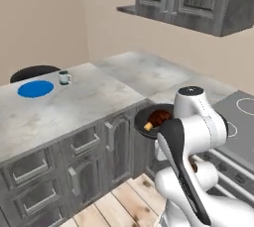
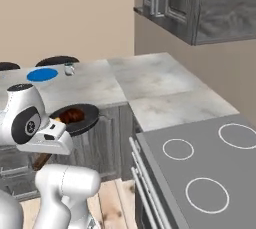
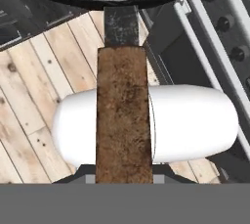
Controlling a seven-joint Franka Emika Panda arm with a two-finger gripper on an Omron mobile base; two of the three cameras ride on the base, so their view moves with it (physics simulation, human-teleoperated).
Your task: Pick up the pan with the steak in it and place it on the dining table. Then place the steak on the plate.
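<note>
Hand view: gripper (image 3: 124,179) is clamping the pan's (image 1: 149,114) brown handle (image 3: 122,115), pan hanging over open floor (image 3: 29,100) beside the dining table (image 1: 74,107) edge, plate (image 1: 35,88) out of view.

I see the pan (image 2: 80,118) as black, its handle (image 3: 122,115) a mottled rusty brown. The steak (image 1: 158,118) in it is reddish-brown with a yellowish-tan end. The plate (image 1: 35,88) is bright blue. The dining table (image 1: 74,102) is light grey marbled stone, the cabinets (image 1: 59,166) below streaked dark grey, the floor (image 3: 29,91) pale wood planks.
</note>
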